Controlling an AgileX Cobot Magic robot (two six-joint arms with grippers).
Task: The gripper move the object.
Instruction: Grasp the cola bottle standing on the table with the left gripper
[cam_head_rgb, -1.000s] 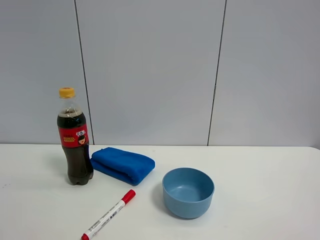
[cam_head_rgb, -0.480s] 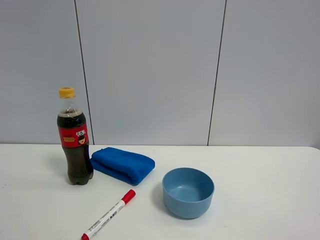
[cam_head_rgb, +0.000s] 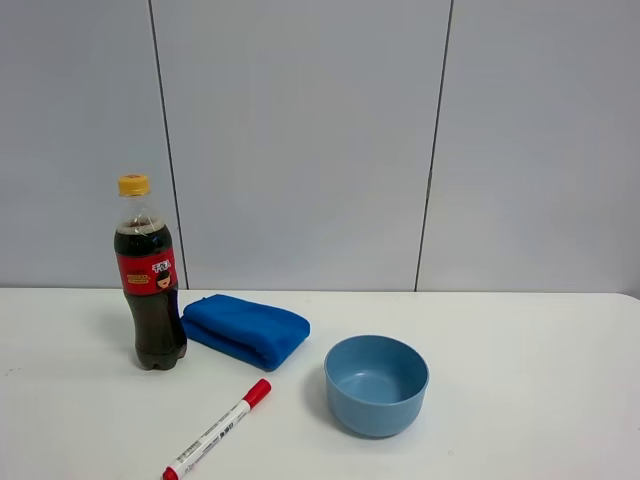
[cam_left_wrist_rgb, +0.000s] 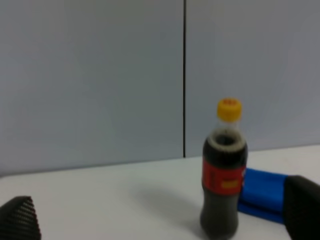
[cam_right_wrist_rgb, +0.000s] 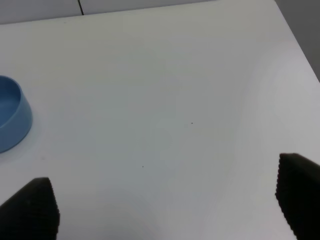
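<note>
The cola bottle (cam_head_rgb: 150, 300) stands upright at the far left of the white table (cam_head_rgb: 520, 380), close to the gray wall (cam_head_rgb: 300, 140). Just beside it on the right lies a folded blue cloth (cam_head_rgb: 245, 328); I cannot tell if they touch. In front of both, a red-capped marker (cam_head_rgb: 217, 429) lies slanted near the table's front edge. Next comes the blue bowl (cam_head_rgb: 376, 412), apart from the cloth and marker. Right of the bowl the table is bare white all the way to its right edge. The left gripper (cam_left_wrist_rgb: 161, 217) has its jaws spread wide, facing the bottle and not touching it. The right gripper (cam_right_wrist_rgb: 165, 200) is spread wide too, over bare table, holding nothing.
</note>
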